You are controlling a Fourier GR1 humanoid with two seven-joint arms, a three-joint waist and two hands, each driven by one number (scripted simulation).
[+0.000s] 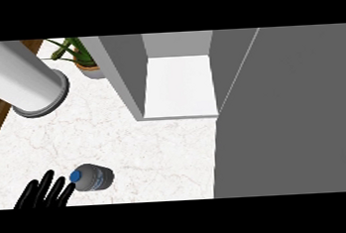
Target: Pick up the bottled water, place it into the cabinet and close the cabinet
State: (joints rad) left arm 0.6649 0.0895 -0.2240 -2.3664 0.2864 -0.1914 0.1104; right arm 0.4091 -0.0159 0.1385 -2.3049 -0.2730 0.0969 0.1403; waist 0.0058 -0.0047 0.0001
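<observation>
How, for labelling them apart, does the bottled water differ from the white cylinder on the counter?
The bottled water looks much smaller than the white cylinder. The bottled water has a blue cap; the white cylinder has a grey rim at its base. The bottled water stands beside the left robot hand; the white cylinder is far from it. Both rest on the counter.

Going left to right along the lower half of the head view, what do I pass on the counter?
Left hand, open with fingers up → bottled water with its blue cap, standing right beside the hand → bare marble counter → the open cabinet's grey door.
</observation>
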